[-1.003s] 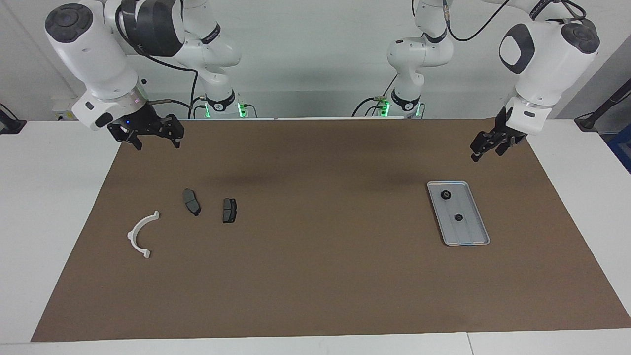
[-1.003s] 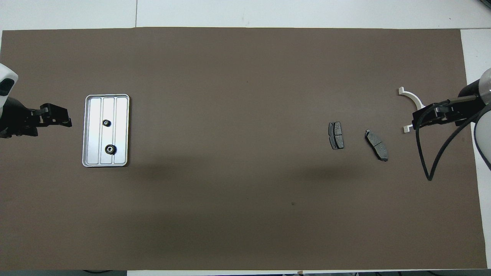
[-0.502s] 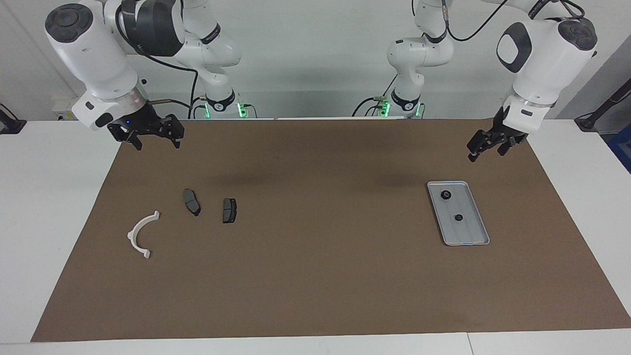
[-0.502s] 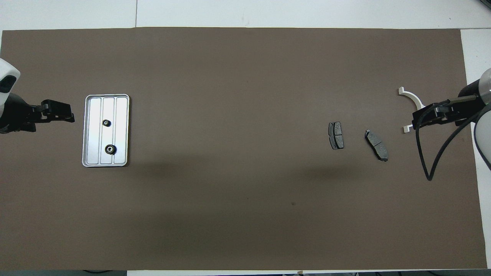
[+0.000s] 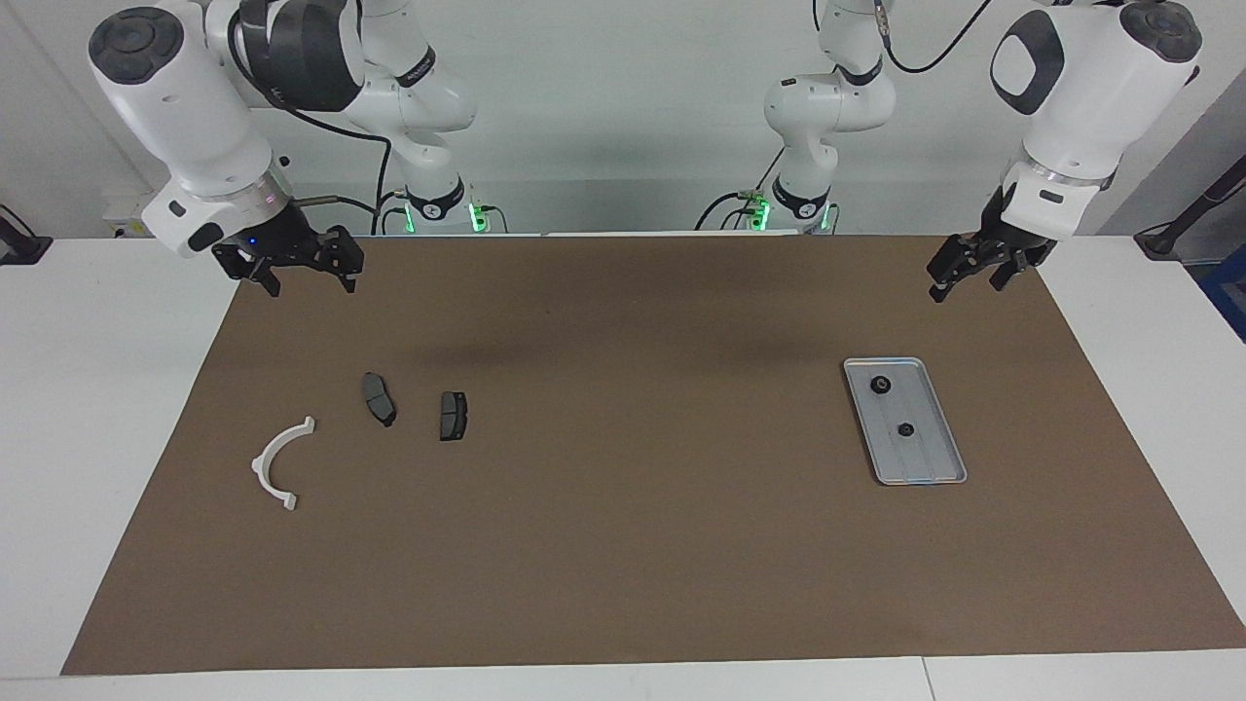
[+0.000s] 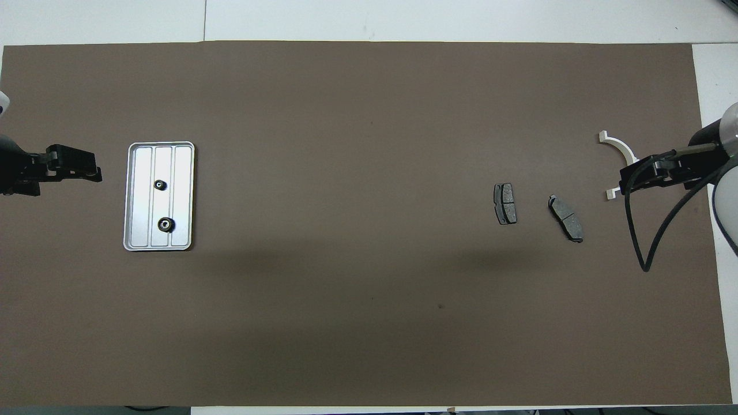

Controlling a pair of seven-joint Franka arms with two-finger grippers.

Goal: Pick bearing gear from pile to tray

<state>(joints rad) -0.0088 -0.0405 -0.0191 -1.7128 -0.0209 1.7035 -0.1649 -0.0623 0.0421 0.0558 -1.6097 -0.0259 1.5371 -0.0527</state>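
Observation:
The silver-grey tray (image 5: 933, 458) lies toward the left arm's end of the table and also shows in the overhead view (image 6: 182, 173). Two small black bearing gears (image 5: 881, 386) (image 5: 905, 429) sit in it. The pile holds a white curved bracket (image 5: 280, 462) and two dark brake pads (image 5: 379, 399) (image 5: 453, 416) toward the right arm's end. My left gripper (image 5: 966, 280) is open and empty, raised beside the tray. My right gripper (image 5: 304, 275) is open and empty, raised over the mat's edge near the pile. In the overhead view it partly covers the bracket (image 6: 618, 144).
A brown mat (image 5: 623, 545) covers most of the white table. The arm bases (image 5: 433, 204) stand at the robots' edge. A black cable (image 6: 646, 242) hangs from the right arm.
My left gripper has risen and drawn away from the tray toward the mat's end. The right arm has not moved. The parts have not moved.

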